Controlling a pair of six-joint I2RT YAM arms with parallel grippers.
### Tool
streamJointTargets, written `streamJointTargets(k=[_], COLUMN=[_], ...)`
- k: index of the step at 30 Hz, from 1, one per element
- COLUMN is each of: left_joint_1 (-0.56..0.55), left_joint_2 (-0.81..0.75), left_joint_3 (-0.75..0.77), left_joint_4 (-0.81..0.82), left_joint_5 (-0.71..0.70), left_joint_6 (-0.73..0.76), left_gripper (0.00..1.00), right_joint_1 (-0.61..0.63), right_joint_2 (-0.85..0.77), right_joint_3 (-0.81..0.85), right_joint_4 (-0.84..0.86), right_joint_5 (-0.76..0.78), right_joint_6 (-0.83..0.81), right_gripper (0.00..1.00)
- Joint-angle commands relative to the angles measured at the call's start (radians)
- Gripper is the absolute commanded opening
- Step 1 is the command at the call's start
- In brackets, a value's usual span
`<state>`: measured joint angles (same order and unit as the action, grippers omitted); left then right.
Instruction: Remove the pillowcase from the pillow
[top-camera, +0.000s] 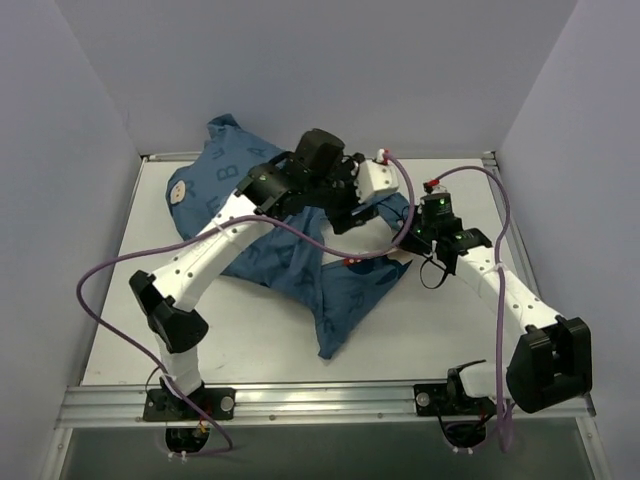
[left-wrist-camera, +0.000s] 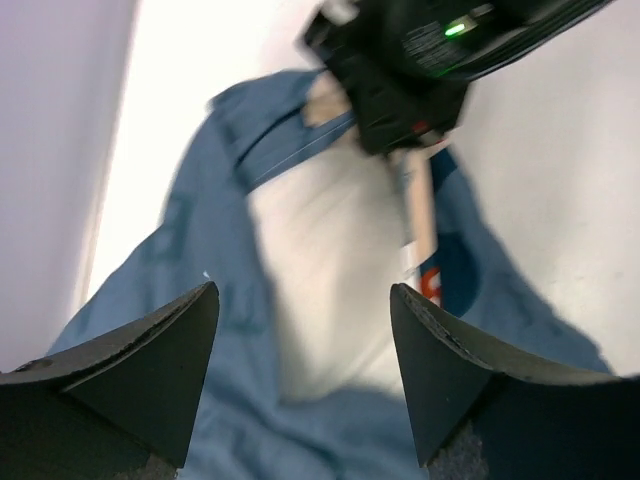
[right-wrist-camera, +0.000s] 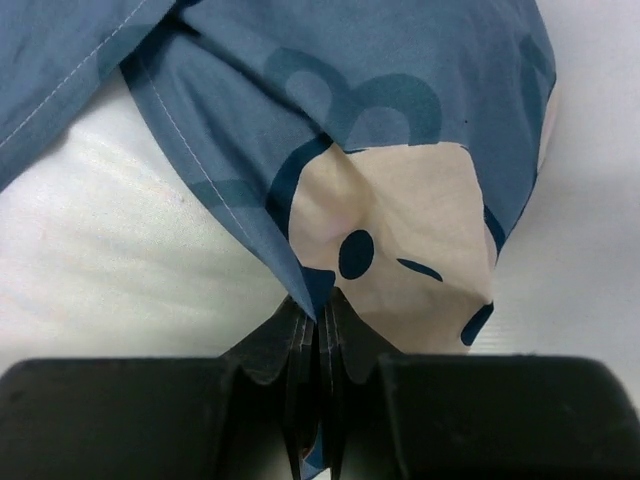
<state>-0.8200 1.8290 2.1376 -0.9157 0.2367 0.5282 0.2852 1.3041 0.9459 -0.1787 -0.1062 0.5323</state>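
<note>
Pillowcase (top-camera: 350, 290): crumpled on the counter (top-camera: 250, 340), with its bulk at the back left. A flat, empty-looking corner trails toward the near middle, and the mouth faces right.
Pillow (left-wrist-camera: 320, 290): inside the pillowcase. Bare white shows only at the open mouth, between the two tools.
Contents: the pillowcase holds the pillow and covers most of it. Nothing else is seen in it.
Left tool (left-wrist-camera: 300, 300): fingers apart, hanging over the exposed pillow and gripping nothing. Whether it touches the pillow I cannot tell.
Right tool (right-wrist-camera: 318, 322): fingers together, pinching the pillowcase hem at the mouth beside a printed mouse face. The pillow lies just beside it.
Done: the mouth is open, the hem is held, and a patch of pillow is uncovered.
To do: by my reading, nearly everything. The pillow needs gripping, and the two must be drawn apart until the pillowcase comes free.
Progress: early.
Risk: the thin pinch of fabric could slip under pull, and the soft pillow may bunch at the mouth.
</note>
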Motion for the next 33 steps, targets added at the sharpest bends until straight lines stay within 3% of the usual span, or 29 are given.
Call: streamJointTargets(k=[1, 7, 13, 18, 24, 28, 33], left_joint_1=[-0.016, -0.018, -0.025, -0.031, -0.096, -0.105, -0.103], left_joint_2=[0.146, 0.226, 0.282, 0.274, 0.265, 0.256, 0.260], left_joint_3=[0.057, -0.013, -0.016, -0.094, -0.114, -0.032, 0.038], left_joint_4=[-0.055, 0.093, 0.107, 0.101, 0.100, 0.035, 0.003], left_joint_5=[0.104, 0.055, 0.010, 0.110, 0.127, 0.266, 0.334], left_joint_6=[-0.049, -0.091, -0.036, 0.073, 0.148, 0.167, 0.167], left_gripper=[0.79, 0.73, 0.76, 0.77, 0.74, 0.75, 0.71], right_joint_1=[-0.044, -0.089, -0.113, -0.132, -0.159, -0.164, -0.181], right_joint_2=[-0.031, -0.069, -0.083, -0.088, -0.078, -0.078, -0.085], right_joint_3=[-0.053, -0.124, -0.154, -0.165, -0.157, -0.160, -0.174], right_joint_4=[0.064, 0.148, 0.198, 0.206, 0.203, 0.206, 0.208], right_joint_5=[-0.099, -0.179, -0.220, -0.233, -0.236, -0.243, -0.250], right_joint_6=[0.046, 0.098, 0.142, 0.155, 0.153, 0.153, 0.155], right_gripper=[0.00, 0.00, 0.00, 0.00, 0.00, 0.00, 0.00])
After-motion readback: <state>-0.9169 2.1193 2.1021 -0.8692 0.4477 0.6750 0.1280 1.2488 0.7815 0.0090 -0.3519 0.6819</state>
